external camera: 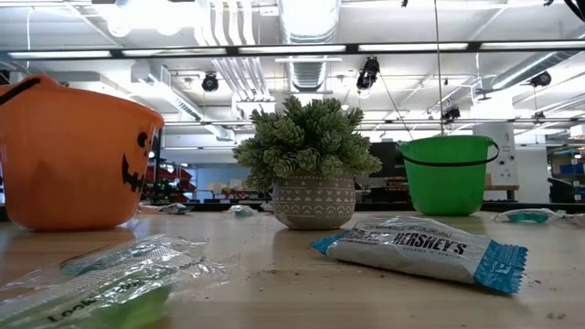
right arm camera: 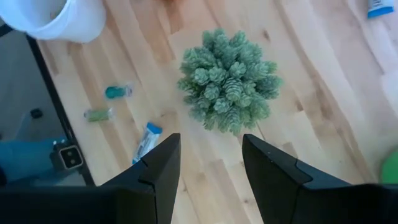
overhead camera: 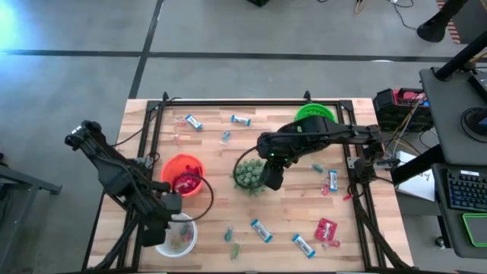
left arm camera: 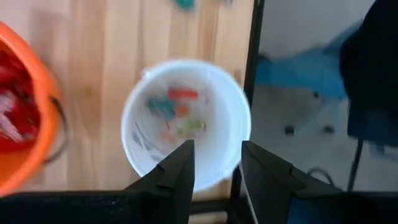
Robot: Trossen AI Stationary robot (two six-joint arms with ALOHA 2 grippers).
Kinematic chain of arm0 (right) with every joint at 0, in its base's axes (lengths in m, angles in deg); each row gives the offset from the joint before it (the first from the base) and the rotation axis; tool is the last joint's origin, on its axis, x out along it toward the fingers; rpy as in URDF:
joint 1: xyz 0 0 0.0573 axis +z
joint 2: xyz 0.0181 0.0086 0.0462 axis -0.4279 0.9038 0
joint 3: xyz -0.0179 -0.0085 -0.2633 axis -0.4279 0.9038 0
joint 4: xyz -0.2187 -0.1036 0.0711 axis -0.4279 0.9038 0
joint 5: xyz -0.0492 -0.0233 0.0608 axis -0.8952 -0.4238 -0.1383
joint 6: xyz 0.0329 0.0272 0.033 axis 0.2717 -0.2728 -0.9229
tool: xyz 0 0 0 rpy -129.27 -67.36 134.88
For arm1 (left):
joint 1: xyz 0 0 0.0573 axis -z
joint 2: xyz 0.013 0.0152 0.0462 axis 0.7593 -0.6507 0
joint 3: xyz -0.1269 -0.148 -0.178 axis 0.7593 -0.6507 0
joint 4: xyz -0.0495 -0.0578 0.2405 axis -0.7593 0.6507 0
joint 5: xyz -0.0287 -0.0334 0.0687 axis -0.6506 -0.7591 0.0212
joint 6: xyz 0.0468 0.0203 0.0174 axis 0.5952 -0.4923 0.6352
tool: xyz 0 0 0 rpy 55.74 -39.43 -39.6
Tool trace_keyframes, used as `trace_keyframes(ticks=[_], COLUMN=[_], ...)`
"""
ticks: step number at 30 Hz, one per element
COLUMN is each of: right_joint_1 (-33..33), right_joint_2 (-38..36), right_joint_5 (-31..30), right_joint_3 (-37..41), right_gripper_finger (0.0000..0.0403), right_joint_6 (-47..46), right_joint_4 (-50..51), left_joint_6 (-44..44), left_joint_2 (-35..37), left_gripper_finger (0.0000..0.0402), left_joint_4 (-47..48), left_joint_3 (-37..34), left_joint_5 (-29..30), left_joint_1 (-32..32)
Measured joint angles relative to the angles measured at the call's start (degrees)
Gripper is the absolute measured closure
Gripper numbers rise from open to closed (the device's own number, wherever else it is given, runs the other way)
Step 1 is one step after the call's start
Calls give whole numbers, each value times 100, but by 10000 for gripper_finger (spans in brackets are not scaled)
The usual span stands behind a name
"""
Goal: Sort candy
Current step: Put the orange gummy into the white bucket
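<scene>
Candy lies scattered on the wooden table: blue-and-white bars (overhead camera: pixel 261 230) (overhead camera: pixel 303 245) (overhead camera: pixel 332 180), red packets (overhead camera: pixel 326 230), and small teal and green pieces (overhead camera: pixel 230 234). My left gripper (left arm camera: pixel 216 168) hovers open and empty over the white bowl (left arm camera: pixel 186 124), which holds a few mixed sweets. My right gripper (right arm camera: pixel 211 168) is open and empty above the table, just on the right of the spiky potted plant (right arm camera: pixel 229 81). One blue-and-white bar (right arm camera: pixel 147 140) lies on the table near its fingers. In the low view, a Hershey's bar (external camera: pixel 420 251) lies close to the camera.
The orange bowl (overhead camera: pixel 183 175) with red candy stands left of the plant (overhead camera: pixel 249 175), and the green bowl (overhead camera: pixel 314 114) stands near the far edge. More bars (overhead camera: pixel 193 122) (overhead camera: pixel 240 119) lie along the far side. A black frame (overhead camera: pixel 156 125) borders the tabletop.
</scene>
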Motion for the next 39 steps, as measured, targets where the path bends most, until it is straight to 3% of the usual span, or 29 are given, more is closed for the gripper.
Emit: trace_keyframes(ticks=[9, 18, 25, 29, 39], right_joint_1=[458, 465, 261, 257, 255], right_joint_2=[-249, -590, -868, -1027, -1213], right_joint_5=[-826, -1566, -1573, -1286, -793], right_joint_3=[384, 2046, 3411, 4005, 4975], right_gripper_finger=[238, 238, 238, 238, 238], right_joint_6=[-747, -1718, -2748, -3415, -4716], right_joint_4=[-5, 4, 4, 2, -34], left_joint_6=[325, 517, 1112, 1423, 1540], left_joint_2=[613, 1086, 1347, 1474, 1973], left_gripper_finger=[288, 288, 288, 288, 288], left_joint_4=[202, 1061, 1158, 1234, 1770], left_joint_3=[384, 382, 382, 380, 375], left_joint_5=[1393, 1619, 1618, 1614, 1610], left_joint_1=[-2, -2, 0, 0, -2])
